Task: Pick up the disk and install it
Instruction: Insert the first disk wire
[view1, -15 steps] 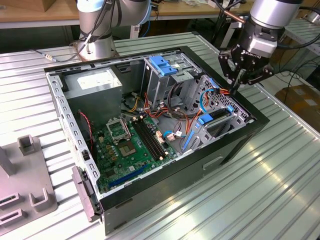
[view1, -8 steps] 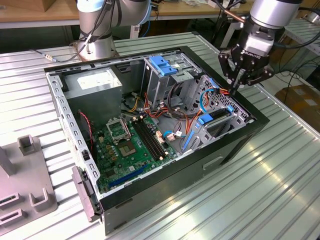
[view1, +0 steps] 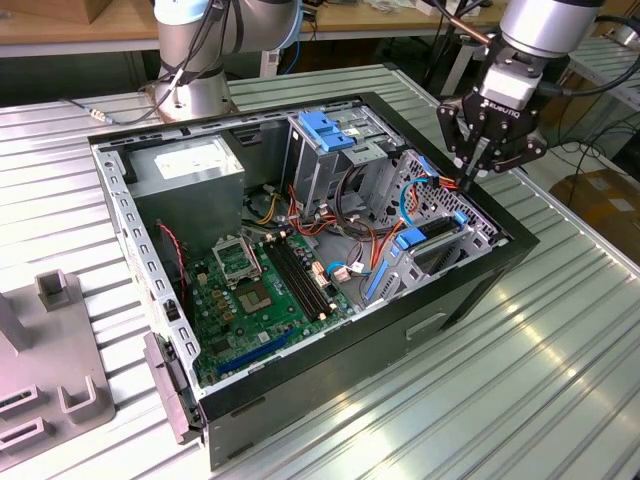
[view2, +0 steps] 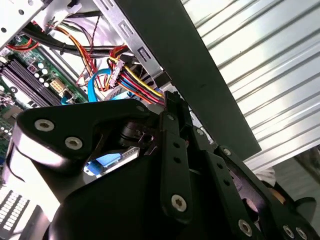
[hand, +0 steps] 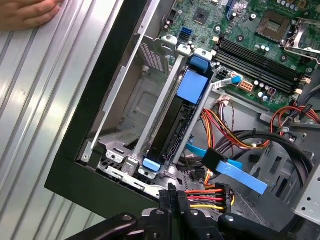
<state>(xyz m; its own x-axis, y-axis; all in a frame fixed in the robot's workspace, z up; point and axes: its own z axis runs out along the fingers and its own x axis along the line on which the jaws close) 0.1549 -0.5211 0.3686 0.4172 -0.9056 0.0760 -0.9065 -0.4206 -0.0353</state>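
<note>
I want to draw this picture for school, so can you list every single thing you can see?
Black metal computer case: one, open, on the ribbed silver table.
Green circuit board: one, on the case floor.
Grey power-supply box with white sticker: one, inside the case, toward the exterior view's left.
Grey-metal disk in a blue plastic bracket: one, on edge in a cage slot by the case wall.
Blue plastic latch: one, topping the metal drive cage.
Red, yellow and orange wires: one bundle, beside the disk.
Grey plastic holder: one, on the table.
Person's hand: one, on the table.
Robot's black hand: one, shut, above the wires.
</note>
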